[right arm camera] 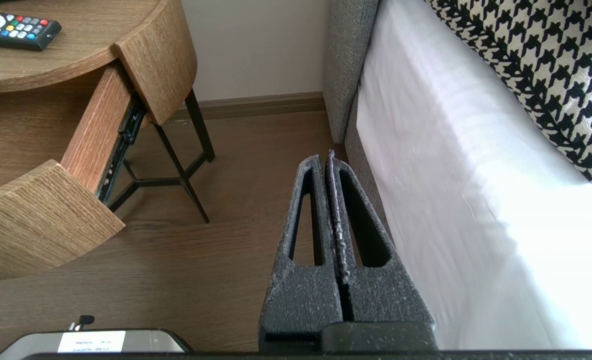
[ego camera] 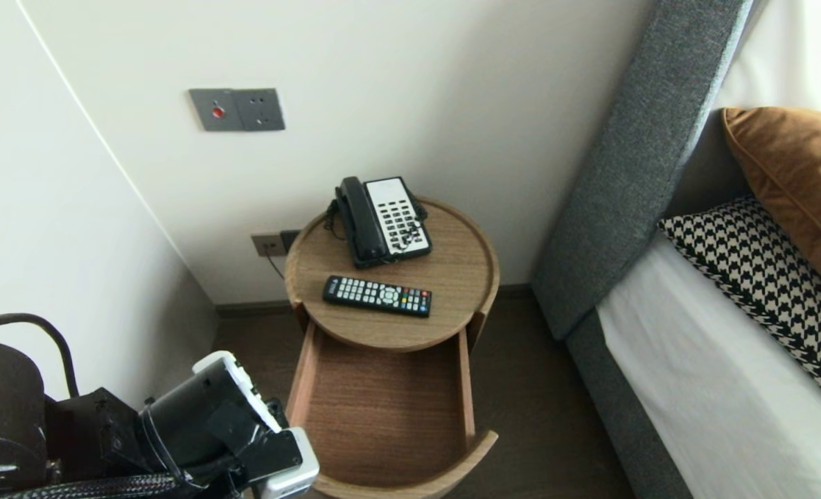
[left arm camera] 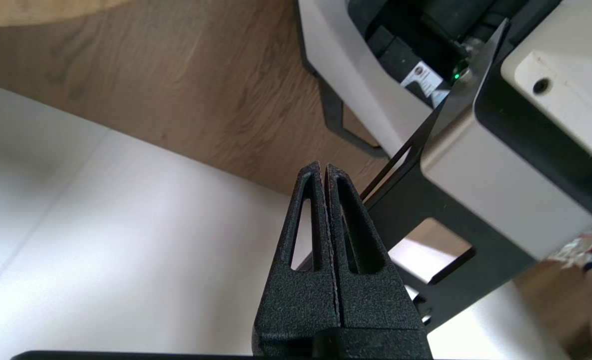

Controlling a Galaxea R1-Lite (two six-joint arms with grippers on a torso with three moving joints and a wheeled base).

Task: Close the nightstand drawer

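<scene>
The left arm (ego camera: 195,423) sits lowest and nearest in the head view, just beside the left front corner of the open drawer (ego camera: 382,409). The left gripper (left arm camera: 323,167) is fully closed, finger against finger, and holds nothing; its wrist view shows wood floor, white wall and the robot's own body beyond the tips. The right gripper (right arm camera: 325,157) is likewise closed and empty, hanging above the floor between the drawer and the bed (right arm camera: 425,175).

The drawer is pulled out from under the round tabletop (ego camera: 452,277), toward the robot, its curved front (right arm camera: 36,220) nearest. On the tabletop, a black remote control (ego camera: 377,296) lies near the front edge. A corded telephone (ego camera: 382,220) stands behind it, apart from it, close to the wall. A grey switch panel (ego camera: 237,109) is mounted on the wall above
</scene>
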